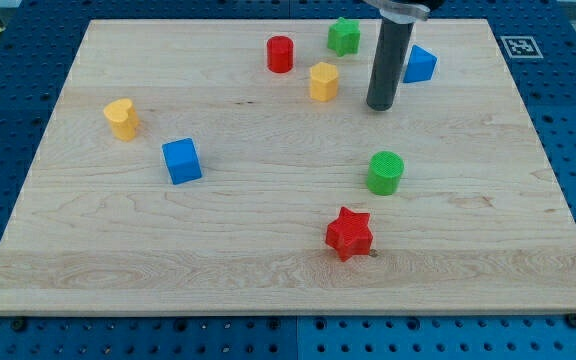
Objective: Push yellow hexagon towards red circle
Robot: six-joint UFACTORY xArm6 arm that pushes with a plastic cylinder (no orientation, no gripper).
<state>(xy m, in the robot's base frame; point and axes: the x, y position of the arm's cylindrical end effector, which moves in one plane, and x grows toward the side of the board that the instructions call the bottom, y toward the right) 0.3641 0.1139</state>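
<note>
My tip [382, 106] stands on the table [268, 260] just to the view's right of the yellow hexagon [323, 81], slightly lower and apart from it, and the red circle [280, 53] lies beyond the hexagon toward upper left. There is no gripper, only the rod.

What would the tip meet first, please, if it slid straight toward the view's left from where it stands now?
Probably the yellow hexagon. My tip stands just to its right, slightly lower in the view, so it might only clip the hexagon's lower edge. The red circle lies beyond, further up and left. Depth is hard to judge.
</note>
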